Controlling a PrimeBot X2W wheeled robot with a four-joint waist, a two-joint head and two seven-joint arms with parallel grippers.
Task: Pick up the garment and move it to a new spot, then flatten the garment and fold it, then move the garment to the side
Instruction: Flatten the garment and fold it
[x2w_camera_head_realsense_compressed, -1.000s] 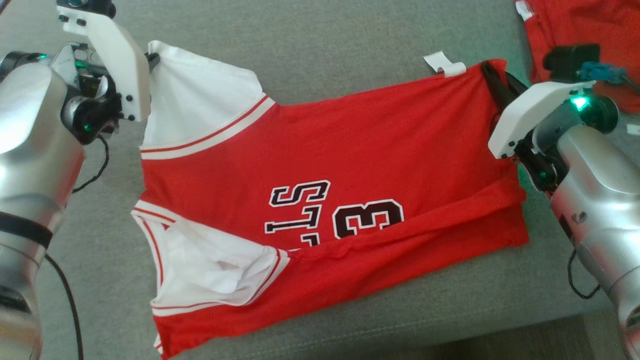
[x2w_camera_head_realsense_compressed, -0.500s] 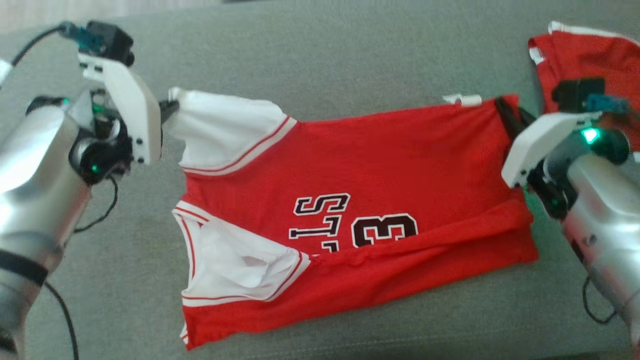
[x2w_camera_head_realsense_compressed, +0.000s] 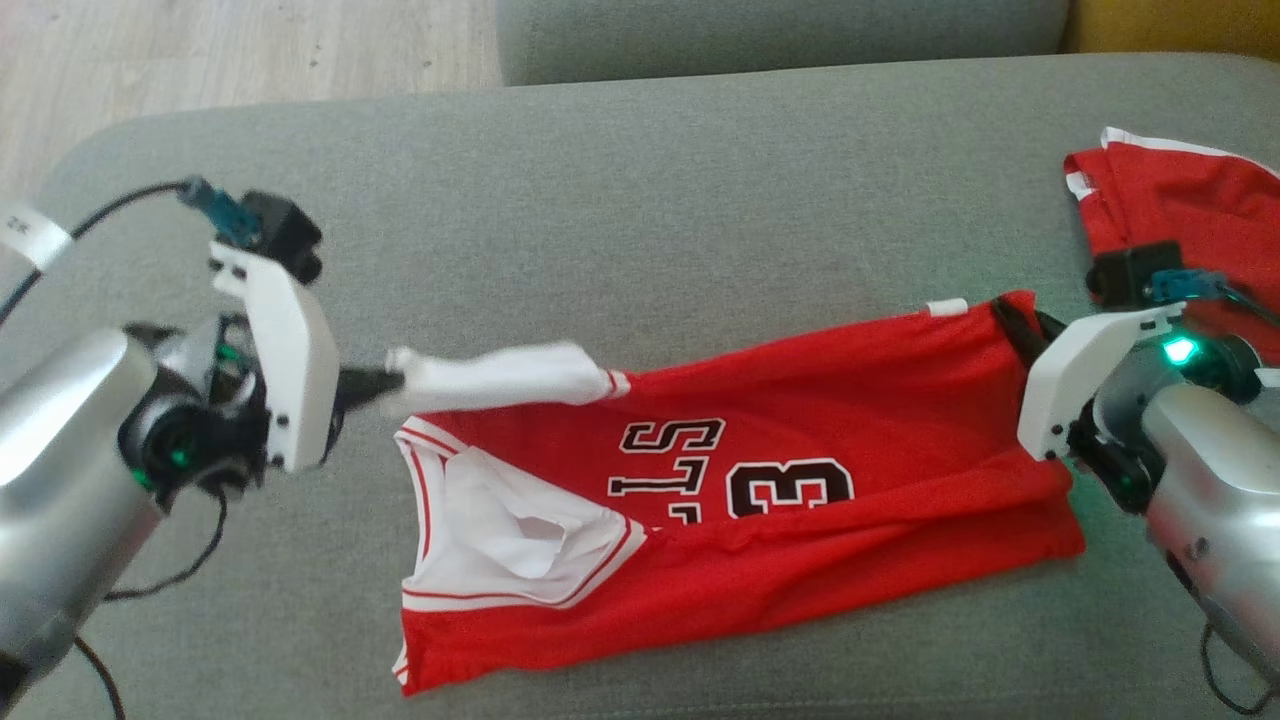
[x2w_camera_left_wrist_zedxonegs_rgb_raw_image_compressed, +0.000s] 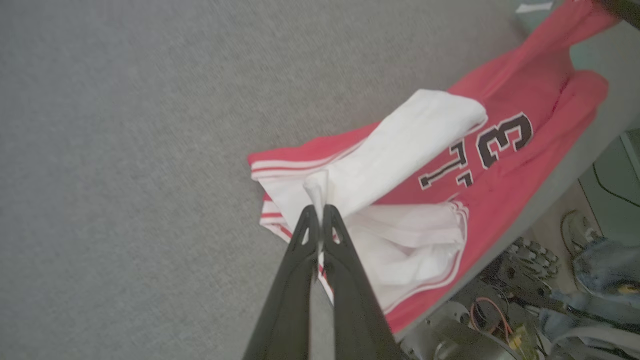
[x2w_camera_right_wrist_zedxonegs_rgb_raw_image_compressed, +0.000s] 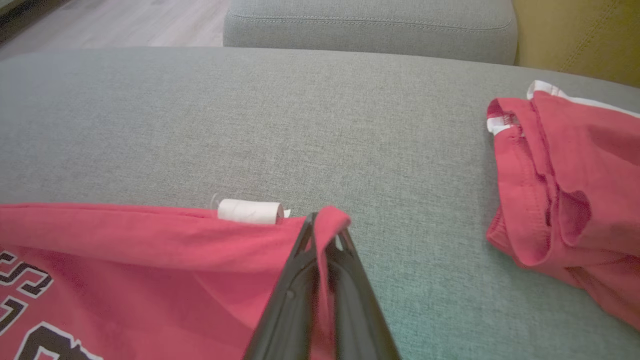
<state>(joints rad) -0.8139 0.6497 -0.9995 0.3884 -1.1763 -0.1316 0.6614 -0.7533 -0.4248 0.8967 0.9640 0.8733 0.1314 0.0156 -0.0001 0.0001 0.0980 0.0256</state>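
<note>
The garment (x2w_camera_head_realsense_compressed: 800, 420) is a red basketball jersey with white trim and black lettering, spread across the grey sofa cushion (x2w_camera_head_realsense_compressed: 640, 200). My left gripper (x2w_camera_head_realsense_compressed: 385, 382) is shut on its white shoulder strap (x2w_camera_head_realsense_compressed: 500, 375), pulled out to the left and held above the cushion. In the left wrist view the left gripper (x2w_camera_left_wrist_zedxonegs_rgb_raw_image_compressed: 319, 210) pinches the white fabric tip (x2w_camera_left_wrist_zedxonegs_rgb_raw_image_compressed: 316, 186). At the other end, my right gripper (x2w_camera_head_realsense_compressed: 1015, 322) is shut on the red hem corner. The right wrist view shows the right gripper (x2w_camera_right_wrist_zedxonegs_rgb_raw_image_compressed: 322, 231) with red cloth (x2w_camera_right_wrist_zedxonegs_rgb_raw_image_compressed: 150, 240) draped over its tips.
A second red garment (x2w_camera_head_realsense_compressed: 1190, 200) lies bunched at the cushion's right end, also in the right wrist view (x2w_camera_right_wrist_zedxonegs_rgb_raw_image_compressed: 575, 190). A white label (x2w_camera_right_wrist_zedxonegs_rgb_raw_image_compressed: 250, 211) curls at the jersey's hem. Wooden floor (x2w_camera_head_realsense_compressed: 200, 50) shows beyond the cushion's far left corner.
The head camera has tilted up, so the whole scene sits lower. The far edge of the jersey has been lifted and drawn toward the near edge, hiding part of the upper red panel.
</note>
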